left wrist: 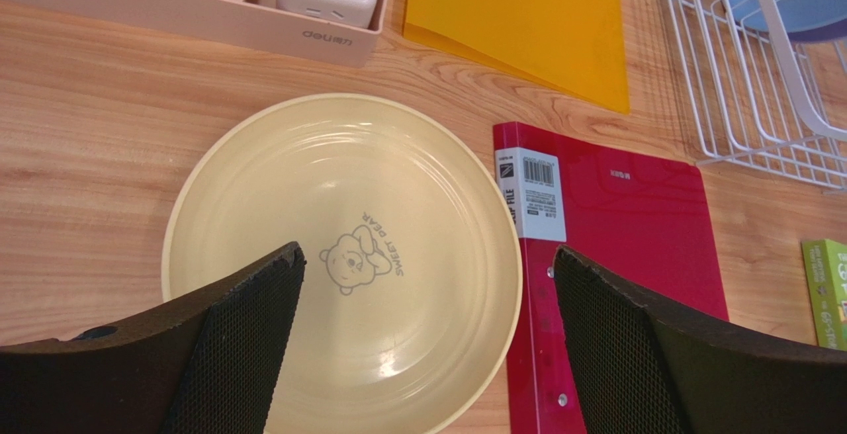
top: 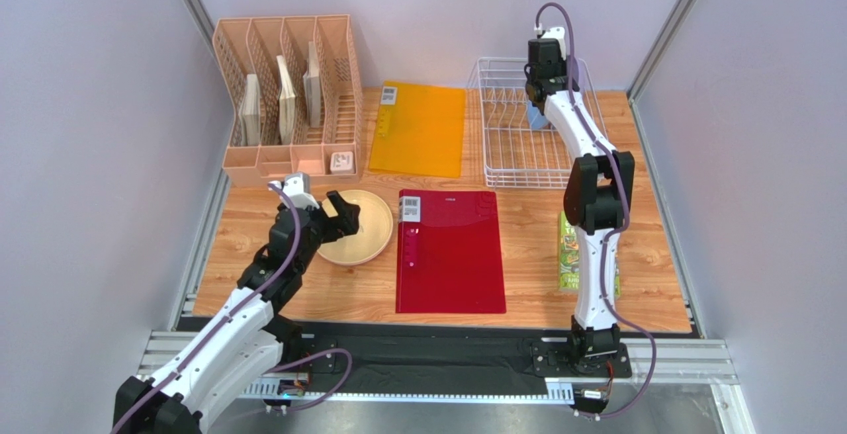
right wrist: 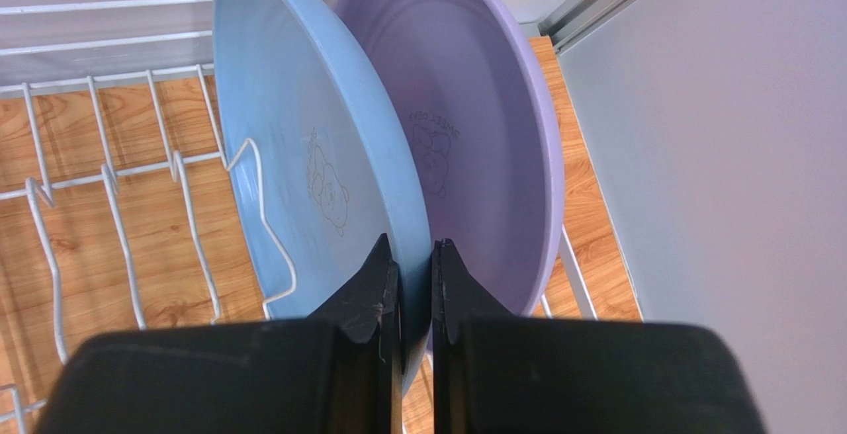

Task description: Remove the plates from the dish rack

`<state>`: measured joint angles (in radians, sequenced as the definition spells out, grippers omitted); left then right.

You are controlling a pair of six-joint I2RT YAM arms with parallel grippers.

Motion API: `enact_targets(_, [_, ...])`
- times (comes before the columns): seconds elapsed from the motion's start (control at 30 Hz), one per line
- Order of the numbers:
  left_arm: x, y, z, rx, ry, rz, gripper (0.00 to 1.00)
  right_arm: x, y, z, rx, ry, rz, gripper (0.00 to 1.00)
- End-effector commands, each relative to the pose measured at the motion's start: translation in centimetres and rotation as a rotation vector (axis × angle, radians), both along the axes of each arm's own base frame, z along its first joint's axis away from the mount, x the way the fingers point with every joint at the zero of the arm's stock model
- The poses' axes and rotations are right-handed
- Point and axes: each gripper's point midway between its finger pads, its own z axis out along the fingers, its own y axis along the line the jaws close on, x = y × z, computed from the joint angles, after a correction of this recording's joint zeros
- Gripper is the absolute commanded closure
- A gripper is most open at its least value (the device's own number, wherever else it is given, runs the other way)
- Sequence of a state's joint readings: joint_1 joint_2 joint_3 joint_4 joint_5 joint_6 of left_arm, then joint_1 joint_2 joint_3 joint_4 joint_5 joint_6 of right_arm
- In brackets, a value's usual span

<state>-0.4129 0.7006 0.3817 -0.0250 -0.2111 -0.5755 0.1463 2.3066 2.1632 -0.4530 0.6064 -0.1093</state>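
2 plates [top: 538, 118] stand in the dish rack [top: 517, 171] at the table's far right corner; your right gripper [right wrist: 413, 255] pinches the rim of the blue plate [right wrist: 298, 156]. Lift crooked and it could drag the lavender plate [right wrist: 477, 136] just beside it. Your left gripper [left wrist: 427, 255] hangs spread over the yellow plate [left wrist: 338, 186]

Flat on table [left wrist: 89, 156]: yellow plate [left wrist: 338, 255]. Upright, adjacent, in white dish rack [top: 509, 141]: blue plate [right wrist: 298, 136], lavender plate [right wrist: 467, 126].
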Motion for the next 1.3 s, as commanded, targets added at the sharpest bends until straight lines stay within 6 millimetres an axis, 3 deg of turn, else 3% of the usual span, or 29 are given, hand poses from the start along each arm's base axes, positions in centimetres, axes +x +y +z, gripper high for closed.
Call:
enact_targets(0.0, [0.9,-0.7,2.4,-0.018,-0.074,-0.018,0.01,0.4,2.2,3.7,0.013,-0.103,0.016,1.0])
enact_targets(0.13, [1.4,-0.6,2.5,-0.018,-0.073,-0.003,0.01,-1.1,2.9,6.8,-0.138,-0.156,-0.035,1.0])
enact_targets(0.2, [1.8,-0.7,2.6,-0.007,-0.063,-0.004,0.0,-1.8,2.8,9.8,-0.167,-0.262,-0.096,1.0])
enact_targets(0.3, [2.5,-0.9,2.9,0.011,-0.052,-0.001,0.0,-3.4,2.3,12.4,-0.187,-0.315,-0.148,1.0])
enact_targets(0.37, [3.0,-1.1,3.0,0.018,-0.052,-0.002,0.0,-4.2,2.4,12.8,-0.18,-0.332,-0.146,1.0])
enact_targets(0.4, [3.3,-1.2,3.3,0.019,-0.056,-0.004,0.0,-4.9,2.3,14.2,-0.167,-0.364,-0.146,1.0])
enact_targets(0.43, [3.5,-1.5,3.4,0.018,-0.057,-0.013,0.0,-5.3,2.4,13.9,-0.168,-0.358,-0.139,1.0])
enact_targets(0.53, [4.7,-2.6,4.2,0.007,-0.088,-0.047,0.0,-6.6,2.4,15.8,-0.134,-0.402,-0.142,1.0])
enact_targets(0.6, [5.7,-3.3,5.8,0.001,-0.124,-0.066,0.0,-7.3,2.6,16.6,-0.117,-0.418,-0.139,1.0])
enact_targets(0.67, [6.9,-4.4,5.7,0.009,-0.112,-0.101,0.0,-8.2,2.7,16.9,-0.11,-0.404,-0.134,1.0])
enact_targets(0.7, [7.7,-5.0,7.2,0.014,-0.139,-0.122,0.0,-8.5,3.0,17.1,-0.084,-0.417,-0.126,1.0])
enact_targets(0.73, [8.4,-5.8,6.3,0.021,-0.11,-0.149,0.0,-8.9,3.2,16.8,-0.066,-0.407,-0.117,1.0])
enact_targets(0.77, [9.4,-6.4,7.8,0.011,-0.142,-0.158,0.0,-9.5,3.6,17.7,-0.027,-0.423,-0.078,1.0])
enact_targets(0.8, [10.0,-7.0,8.0,0.01,-0.147,-0.175,0.0,-9.8,4.0,16.9,-0.004,-0.404,-0.047,1.0])
enact_targets(0.83, [10.7,-7.8,6.9,0.015,-0.122,-0.204,0.0,-10.3,4.6,15.9,0.062,-0.392,-0.031,1.0])
enact_targets(0.87, [11.7,-8.5,8.4,-0.002,-0.161,-0.219,0.0,-10.7,6.0,16.6,0.138,-0.399,0.061,1.0])
enact_targets(0.93, [12.8,-10.3,7.4,-0.02,-0.13,-0.279,0.0,-11.6,7.6,14.3,0.259,-0.355,0.11,1.0])
enact_targets(0.97, [13.5,-10.9,8.3,-0.037,-0.152,-0.292,0.0,-12.3,9.2,14.7,0.328,-0.352,0.2,1.0])
enact_targets(1.0, [13.6,-11.8,8.3,-0.053,-0.149,-0.332,0.0,-12.8,9.7,12.6,0.353,-0.307,0.218,1.0])
enact_targets(1.03, [14.1,-12.5,7.4,-0.065,-0.129,-0.347,0.0,-13.2,10.3,12.3,0.402,-0.31,0.231,1.0])
enact_targets(1.1, [14.6,-13.5,7.9,-0.094,-0.151,-0.387,0.0,-14.4,11.6,12.0,0.46,-0.297,0.304,1.0])
enact_targets(1.13, [15.1,-14.0,7.2,-0.101,-0.146,-0.398,0.0,-14.9,12.4,10.6,0.497,-0.272,0.333,1.0])
enact_targets(1.27, [15.9,-15.3,6.7,-0.152,-0.148,-0.432,0.0,-16.7,14.5,10.3,0.582,-0.247,0.453,1.0])
